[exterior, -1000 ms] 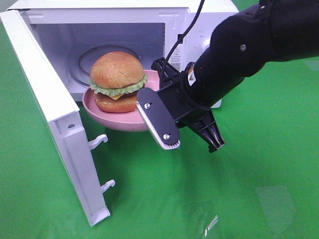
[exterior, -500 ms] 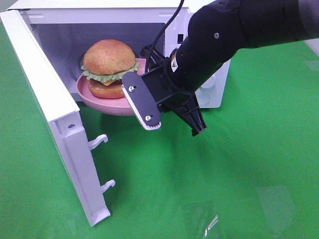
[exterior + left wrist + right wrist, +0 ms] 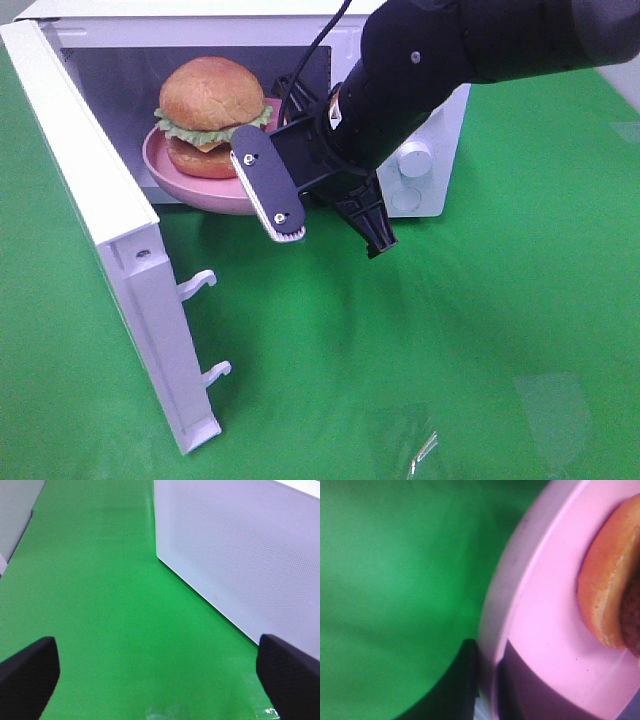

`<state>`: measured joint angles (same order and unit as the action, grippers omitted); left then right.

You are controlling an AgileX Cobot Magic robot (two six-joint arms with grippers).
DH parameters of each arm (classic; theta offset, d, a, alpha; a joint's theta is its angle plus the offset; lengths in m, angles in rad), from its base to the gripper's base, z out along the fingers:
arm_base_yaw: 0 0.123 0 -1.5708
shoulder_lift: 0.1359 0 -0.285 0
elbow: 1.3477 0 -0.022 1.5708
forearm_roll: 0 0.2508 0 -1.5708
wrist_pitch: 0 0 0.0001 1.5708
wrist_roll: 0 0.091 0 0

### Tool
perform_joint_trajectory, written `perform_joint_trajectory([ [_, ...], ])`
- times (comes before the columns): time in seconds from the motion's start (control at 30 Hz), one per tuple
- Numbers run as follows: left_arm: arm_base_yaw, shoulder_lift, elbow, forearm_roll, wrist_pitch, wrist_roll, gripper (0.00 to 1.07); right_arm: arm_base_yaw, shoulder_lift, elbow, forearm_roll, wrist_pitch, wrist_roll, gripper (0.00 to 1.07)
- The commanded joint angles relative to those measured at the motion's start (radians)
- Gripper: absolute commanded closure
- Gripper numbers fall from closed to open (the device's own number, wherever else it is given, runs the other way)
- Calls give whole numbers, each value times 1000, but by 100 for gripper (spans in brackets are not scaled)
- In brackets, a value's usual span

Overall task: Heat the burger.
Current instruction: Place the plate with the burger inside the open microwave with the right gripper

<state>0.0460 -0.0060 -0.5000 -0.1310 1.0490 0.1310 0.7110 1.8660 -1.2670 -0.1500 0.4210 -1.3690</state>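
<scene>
The burger (image 3: 212,95) is sitting in the middle of a pink plate (image 3: 165,172), domed bun uppermost, with lettuce frilling out beneath it. Plate and burger are lying in the mouth of the microwave (image 3: 440,130), mostly past the front opening. The plate's near edge is overhanging the sill above the green cloth (image 3: 480,350) (whether its underside is touching the oven floor cannot be told).

The right gripper (image 3: 265,195) is clamping the plate's near-right rim. One flat finger with two screws is lying across the top of the rim, and the right wrist view is showing the pink rim pinched between two dark fingers (image 3: 465,680), with the lower bun close by on the plate.

The black arm (image 3: 470,60) is reaching in from the right and crossing in front of the oven's control panel, where two white knobs (image 3: 413,160) are showing just beside it. A black cable (image 3: 322,45) is running up from the wrist across the oven's front. The door (image 3: 90,190) is standing wide open on the left, its two latch hooks (image 3: 200,283) pointing out over the cloth.

The left gripper (image 3: 160,680) is showing only in its own wrist view. Its jaws are spread wide with nothing between them, and it is hovering over the cloth beside a white wall (image 3: 240,555) with a fine dot pattern.
</scene>
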Motion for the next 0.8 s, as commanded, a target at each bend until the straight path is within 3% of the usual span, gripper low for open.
perform_joint_trajectory([
  [0.03, -3, -17, 3, 2, -14, 1, 4, 2, 5, -34, 0, -55, 38, 107],
  [0.8, -3, -17, 3, 2, -14, 1, 4, 2, 143, -200, -23, 2, 113, 107],
])
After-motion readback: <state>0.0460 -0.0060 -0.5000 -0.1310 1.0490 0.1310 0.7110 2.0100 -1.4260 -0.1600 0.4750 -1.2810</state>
